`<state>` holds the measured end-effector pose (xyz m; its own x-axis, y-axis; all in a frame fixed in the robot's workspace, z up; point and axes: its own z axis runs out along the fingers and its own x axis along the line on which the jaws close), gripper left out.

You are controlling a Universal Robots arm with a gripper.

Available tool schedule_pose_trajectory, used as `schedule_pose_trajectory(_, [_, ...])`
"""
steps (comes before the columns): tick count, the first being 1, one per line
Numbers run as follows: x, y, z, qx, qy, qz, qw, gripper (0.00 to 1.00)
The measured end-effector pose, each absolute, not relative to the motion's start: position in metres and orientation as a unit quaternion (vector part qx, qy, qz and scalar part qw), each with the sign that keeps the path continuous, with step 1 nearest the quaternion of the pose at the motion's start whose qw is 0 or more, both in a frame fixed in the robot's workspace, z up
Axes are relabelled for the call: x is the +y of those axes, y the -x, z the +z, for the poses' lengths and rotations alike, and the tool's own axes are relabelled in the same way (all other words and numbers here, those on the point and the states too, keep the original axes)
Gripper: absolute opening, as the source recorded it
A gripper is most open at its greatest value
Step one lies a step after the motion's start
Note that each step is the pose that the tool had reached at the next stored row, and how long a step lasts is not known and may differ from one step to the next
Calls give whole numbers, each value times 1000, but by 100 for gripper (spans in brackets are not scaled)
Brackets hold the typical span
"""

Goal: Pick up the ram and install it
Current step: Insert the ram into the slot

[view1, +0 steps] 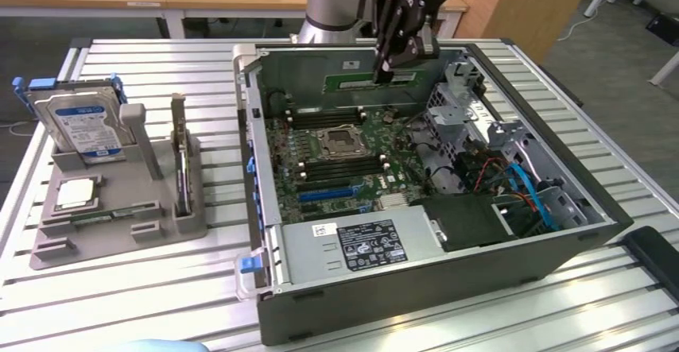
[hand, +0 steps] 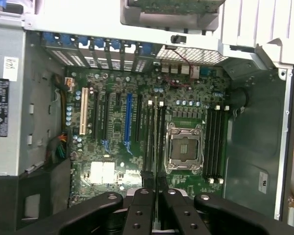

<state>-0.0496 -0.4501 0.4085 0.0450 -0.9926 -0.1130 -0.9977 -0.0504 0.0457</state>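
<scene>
The ram (view1: pixel 361 82), a thin green stick, is held edge-down in the air high over the open computer case (view1: pixel 446 288), above the memory slots on the near side of the CPU socket. Its long axis is level and runs from the exterior view's left to the exterior view's right. This is roughly parallel to the far wall and to the memory slots (view1: pixel 318 118) beside the CPU socket (view1: pixel 339 139). One end juts toward the exterior view's left, clear of the grip.

The tool (view1: pixel 384 72) points straight down and is clamped on the ram near its middle, with the black fingers (hand: pixel 139 210) drawn close on either flat face. In the wrist view, the narrow gap between the fingers lines up with a pair of dark slots next to the socket. The stick is not seated in any slot.

Within the case, a silver power supply (view1: pixel 361 245) with a black label lies at the near end, and blue cables (view1: pixel 530 193) run through the drive bay at the exterior view's right.

The case lies on its side on a ribbed metal counter (view1: pixel 159 58). Well apart, at the exterior view's left, a grey holder (view1: pixel 117 245) carries an upright blue-labelled hard drive (view1: pixel 85 125) and a square silver CPU chip (view1: pixel 76 195).
</scene>
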Motion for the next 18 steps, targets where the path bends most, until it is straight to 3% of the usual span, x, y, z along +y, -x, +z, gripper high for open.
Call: schedule_pose_trajectory(18, [-438,50,392,720,692,56,25,13])
